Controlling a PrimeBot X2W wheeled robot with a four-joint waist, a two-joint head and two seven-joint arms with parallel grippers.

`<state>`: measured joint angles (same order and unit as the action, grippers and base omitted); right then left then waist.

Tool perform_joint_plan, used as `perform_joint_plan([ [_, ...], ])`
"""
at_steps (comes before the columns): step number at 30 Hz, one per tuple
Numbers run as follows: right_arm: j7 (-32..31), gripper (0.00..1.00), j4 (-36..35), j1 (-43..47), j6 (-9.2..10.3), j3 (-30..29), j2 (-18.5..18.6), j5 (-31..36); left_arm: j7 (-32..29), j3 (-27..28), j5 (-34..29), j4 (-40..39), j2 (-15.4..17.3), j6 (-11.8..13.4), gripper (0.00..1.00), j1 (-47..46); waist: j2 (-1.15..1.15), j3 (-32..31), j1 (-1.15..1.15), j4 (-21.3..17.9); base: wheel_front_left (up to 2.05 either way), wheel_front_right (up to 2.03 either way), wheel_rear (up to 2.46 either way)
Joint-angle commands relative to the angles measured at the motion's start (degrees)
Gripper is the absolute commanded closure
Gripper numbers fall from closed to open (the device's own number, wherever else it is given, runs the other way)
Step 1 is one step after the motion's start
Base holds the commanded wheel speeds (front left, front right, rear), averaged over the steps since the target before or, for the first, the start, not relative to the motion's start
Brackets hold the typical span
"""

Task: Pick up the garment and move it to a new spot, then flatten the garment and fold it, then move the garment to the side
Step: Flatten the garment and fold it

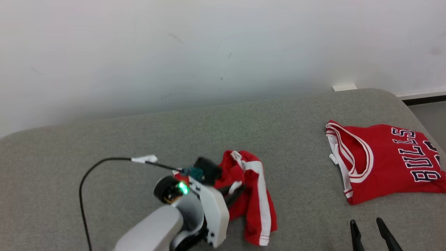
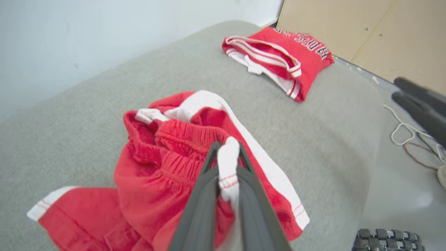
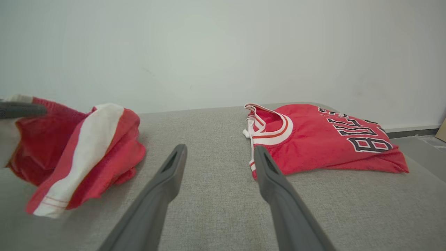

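The garment is a pair of red shorts [image 1: 258, 198] with white side stripes, crumpled on the grey padded surface [image 1: 139, 139] at mid-front. My left gripper [image 1: 234, 191] is shut on it. In the left wrist view the gripper [image 2: 228, 153] pinches a white strip of the shorts [image 2: 156, 174] near the waistband. The right wrist view shows the shorts [image 3: 80, 150] bunched at the left, their lower edge on the surface. My right gripper [image 1: 366, 222] is open at the lower right, with nothing between its fingers [image 3: 167, 181].
A folded red Bulls jersey [image 1: 390, 157] lies at the right end of the surface, close to the right edge. A black cable [image 1: 82, 188] loops from my left arm over the left part. Beyond the right edge, loose cords lie on the floor [image 2: 407, 136]. A pale wall runs behind.
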<state>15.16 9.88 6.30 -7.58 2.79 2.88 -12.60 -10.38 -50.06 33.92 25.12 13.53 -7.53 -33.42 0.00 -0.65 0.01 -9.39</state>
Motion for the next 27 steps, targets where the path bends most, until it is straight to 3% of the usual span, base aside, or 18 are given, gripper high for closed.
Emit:
perform_joint_plan([
  [1, -0.1, 0.00, 0.1, -0.1, 0.17, -0.1, 0.1, -0.2, -0.6, 0.8, 1.2, -1.0, 0.1, 0.1, 1.00, -1.5, 0.00, -0.2, -0.01, 0.1, 0.00, 0.00, 0.00],
  [7, -0.1, 0.00, 0.5, -0.7, 0.18, 1.1, 0.1, -0.6, -4.9, 10.2, 12.5, -3.4, -3.0, 1.6, 1.00, -9.2, 0.00, -1.3, -0.01, -0.5, 0.00, 0.00, 0.00],
  [18, -0.1, 0.00, 1.0, -0.9, 0.18, 2.0, 0.1, -0.6, -1.5, 19.1, 16.6, 5.3, -7.5, 7.9, 1.00, -21.1, 0.00, -3.0, -0.01, -4.4, 0.00, 0.00, 0.00],
  [27, -0.1, 0.00, 1.1, 0.0, 0.17, 1.3, 0.1, -0.5, 3.4, 21.5, 19.7, 10.5, -10.3, 12.1, 1.00, -26.8, 0.00, -3.8, -0.01, -5.3, 0.00, 0.00, 0.00],
])
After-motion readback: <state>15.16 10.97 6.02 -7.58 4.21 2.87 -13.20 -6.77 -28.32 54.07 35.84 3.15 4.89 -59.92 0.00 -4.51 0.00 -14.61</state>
